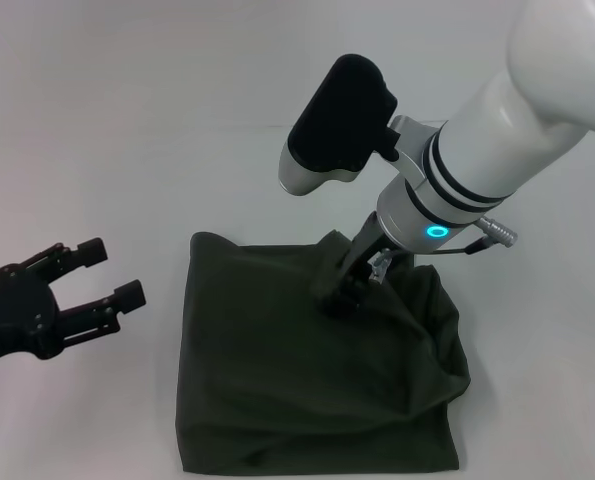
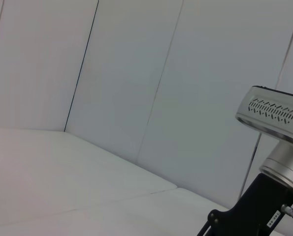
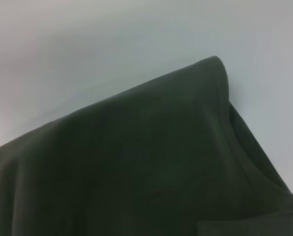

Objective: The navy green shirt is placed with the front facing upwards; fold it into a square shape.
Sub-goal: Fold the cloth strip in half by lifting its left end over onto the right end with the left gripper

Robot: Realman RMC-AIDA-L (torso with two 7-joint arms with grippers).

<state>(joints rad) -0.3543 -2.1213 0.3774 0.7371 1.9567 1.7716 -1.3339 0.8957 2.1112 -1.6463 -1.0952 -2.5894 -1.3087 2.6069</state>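
The navy green shirt (image 1: 297,380) lies on the white table as a dark olive, roughly square bundle; no lettering shows. My right gripper (image 1: 343,296) reaches down onto its far edge, where the cloth rises in a small peak around the dark fingers, which are partly open. Rumpled folds run from there toward the shirt's right side. The right wrist view is mostly filled by the shirt (image 3: 146,167), with a rounded fold standing up against the table. My left gripper (image 1: 114,272) hovers open to the left of the shirt, apart from it and holding nothing.
The white table (image 1: 97,120) stretches around the shirt on all sides. In the left wrist view, pale wall panels (image 2: 136,73) stand behind the table, and the right arm's silver wrist housing (image 2: 274,115) shows at the edge.
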